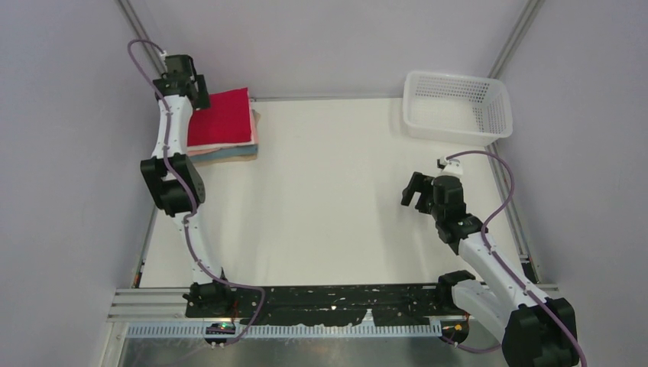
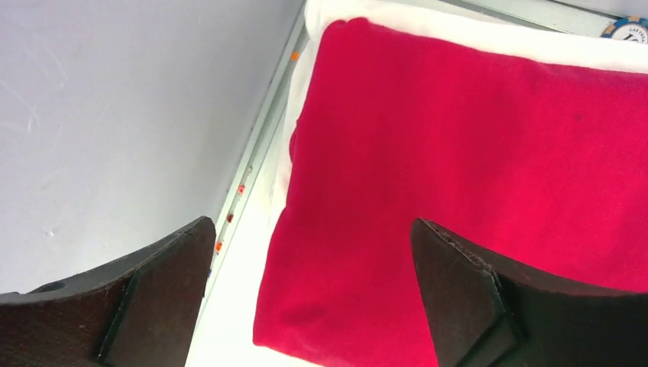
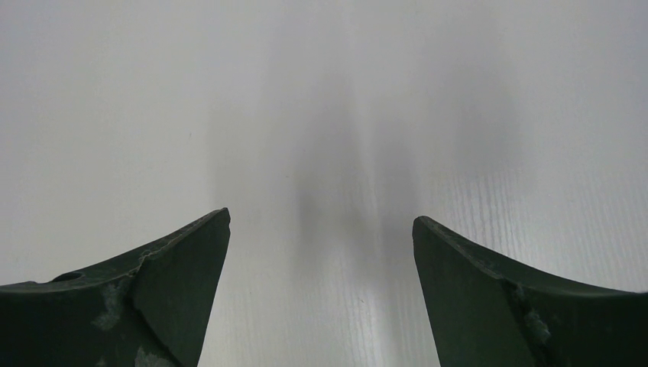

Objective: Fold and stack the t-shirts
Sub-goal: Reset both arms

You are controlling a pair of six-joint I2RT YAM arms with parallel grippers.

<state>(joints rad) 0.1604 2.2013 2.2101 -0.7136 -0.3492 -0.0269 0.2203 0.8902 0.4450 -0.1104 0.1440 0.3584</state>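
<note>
Sitting on top of the stack [image 1: 233, 150] in the far left corner of the table [image 1: 328, 199], the red shirt [image 1: 223, 116] lies folded flat, near enough square, with pink and blue layers peeking out beneath. Right over its wall-side edge hangs the left gripper [image 2: 309, 225], jaws spread wide and empty, one finger above red cloth and the other off the side. Out over bare tabletop, well apart, the right gripper [image 3: 321, 218] is just as wide and empty. The left arm is plainly nearer, so any squaring-up looks like its call.
</note>
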